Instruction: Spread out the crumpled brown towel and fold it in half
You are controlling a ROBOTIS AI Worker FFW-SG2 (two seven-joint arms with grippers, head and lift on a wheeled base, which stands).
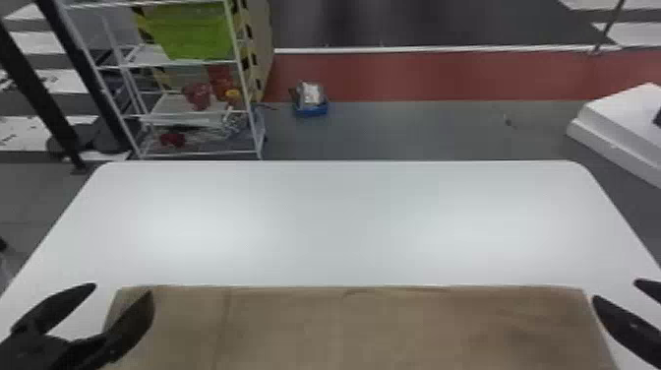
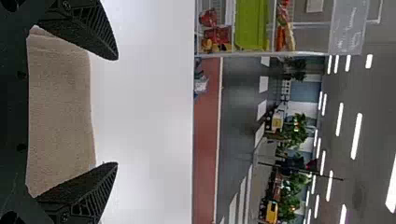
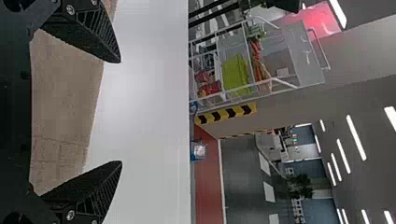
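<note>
In the head view, the brown towel [image 1: 354, 329] lies spread out flat along the table's near side, its far edge nearly straight and its near part cut off by the bottom edge. My left gripper [image 1: 123, 290] stands open over the towel's left far corner. At the right, my right gripper [image 1: 615, 290] is open beside the towel's right edge. The left wrist view has the left gripper [image 2: 116, 111] with its fingers wide apart and the towel [image 2: 60, 112] beyond them. Likewise the right gripper [image 3: 121, 112] holds nothing, with the towel [image 3: 65, 102] past its parted fingers.
The white table [image 1: 334, 221] extends beyond the towel's far edge. Behind it at the left stands a wire shelf rack [image 1: 196, 115] with a green bin [image 1: 192, 34]. A small blue box [image 1: 311, 106] is on the floor, and a white object [image 1: 619, 123] stands past the table's right side.
</note>
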